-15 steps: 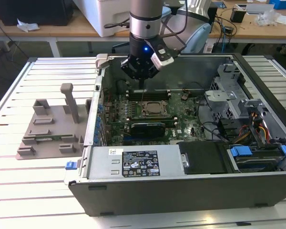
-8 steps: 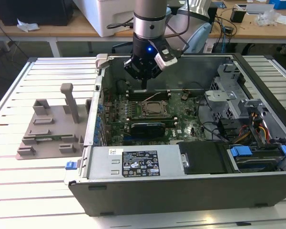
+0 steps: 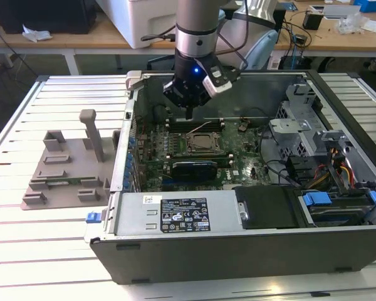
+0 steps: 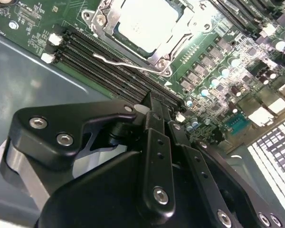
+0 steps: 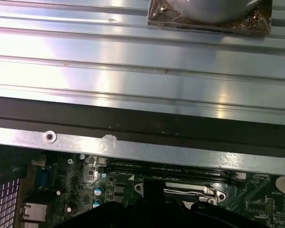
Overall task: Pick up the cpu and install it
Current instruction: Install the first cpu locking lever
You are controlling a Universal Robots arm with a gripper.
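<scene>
In the exterior view the arm comes straight down into the open computer case [image 3: 250, 251], and the claw [image 3: 189, 113] hangs just behind the cpu [image 3: 204, 143], which sits in its socket on the motherboard [image 3: 244, 164]; a grey tray [image 3: 62, 179] lies on the worktop [image 3: 25, 251] beside the case. In the second wrist view the fingers [image 4: 156, 137] are pressed together, holding nothing, over the memory slots [image 4: 109, 64] beside the cpu [image 4: 145, 21]. In the first wrist view the case wall [image 5: 133, 149] stands above the motherboard.

A lab or electronics workshop: an opened computer case [image 3: 250, 188] lies on a slatted metal surface [image 3: 56, 106] beside a grey fixture tray [image 3: 66, 172], with wooden benches [image 3: 69, 37] behind carrying cables [image 3: 294, 31], boxes and other equipment.
</scene>
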